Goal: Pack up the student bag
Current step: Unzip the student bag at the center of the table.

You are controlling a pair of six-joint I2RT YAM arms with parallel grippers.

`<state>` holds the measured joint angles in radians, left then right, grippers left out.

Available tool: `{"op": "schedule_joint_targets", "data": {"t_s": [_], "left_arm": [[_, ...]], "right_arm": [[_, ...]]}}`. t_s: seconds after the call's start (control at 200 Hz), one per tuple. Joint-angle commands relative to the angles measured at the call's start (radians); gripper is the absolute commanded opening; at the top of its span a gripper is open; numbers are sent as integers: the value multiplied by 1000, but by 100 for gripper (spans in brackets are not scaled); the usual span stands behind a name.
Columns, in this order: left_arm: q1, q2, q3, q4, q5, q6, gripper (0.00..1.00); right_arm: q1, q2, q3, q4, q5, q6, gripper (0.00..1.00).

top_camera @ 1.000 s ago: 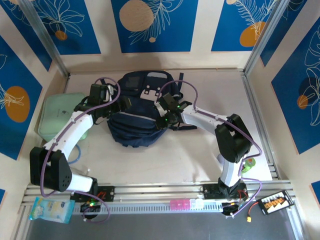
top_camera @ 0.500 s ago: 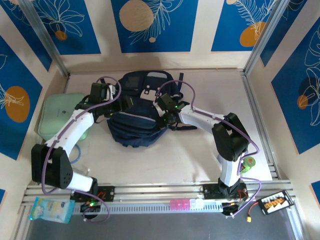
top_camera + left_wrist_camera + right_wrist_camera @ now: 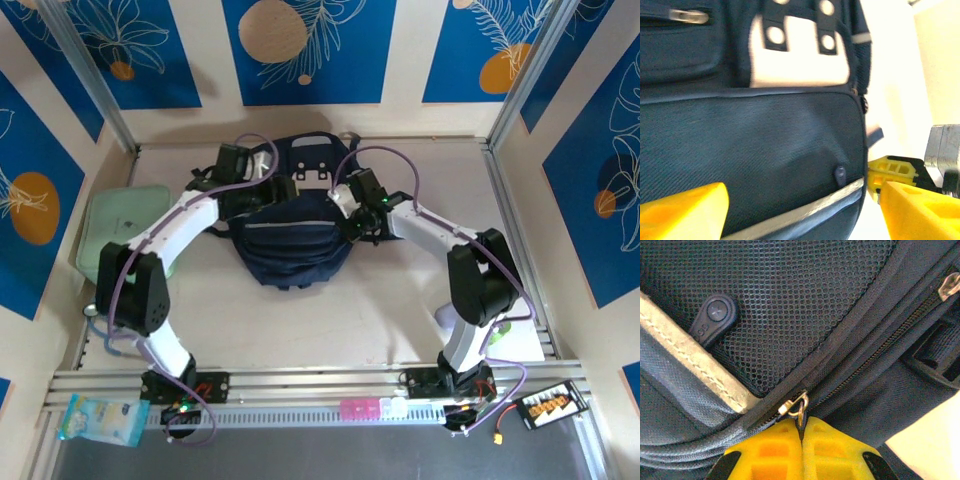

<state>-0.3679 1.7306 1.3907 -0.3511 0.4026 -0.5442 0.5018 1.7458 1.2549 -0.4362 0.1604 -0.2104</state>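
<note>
— Where's the backpack [image 3: 292, 235]?
— Upper middle of the frame, flat on the worktop [image 3: 380, 320]. Right jaws pinched on its zipper pull [image 3: 796, 407]; left jaws spread wide over the front pocket [image 3: 750, 150].

the left arm [image 3: 178, 226] and the right arm [image 3: 432, 230] stretch forward from their bases and bend inward toward each other, the left gripper [image 3: 268, 193] [image 3: 800, 210] with its yellow jaws spread wide apart, the right gripper [image 3: 352, 222] [image 3: 801, 432] with its yellow jaws pressed tightly together.
</note>
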Motion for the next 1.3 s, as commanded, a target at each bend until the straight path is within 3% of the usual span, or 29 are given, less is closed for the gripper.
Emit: {"op": "schedule_joint_targets", "data": {"t_s": [0.0,0.085,0.235,0.39,0.54,0.78,1.1,1.295], "left_arm": [[-47,84,76,76,98,-12,74],[-87,168,158,83,103,-36,71],[-130,334,325,39,71,-80,57],[-143,425,392,88,49,-188,47],[-143,515,493,-52,-50,-225,38],[-142,568,539,-110,-91,-249,36],[-142,592,518,-124,-128,-268,36],[-134,590,479,-83,-128,-313,35]], "right_arm": [[-27,-52,-39,66,-29,-185,0],[-48,-47,-32,90,-22,-202,0],[-47,-51,-27,99,-32,-172,0],[-29,-83,-81,113,-36,-128,0],[19,-114,-141,89,-11,-88,0],[135,-181,-241,91,9,13,0],[250,-171,-219,239,-141,267,0],[336,-88,-203,321,-41,376,0]]}}
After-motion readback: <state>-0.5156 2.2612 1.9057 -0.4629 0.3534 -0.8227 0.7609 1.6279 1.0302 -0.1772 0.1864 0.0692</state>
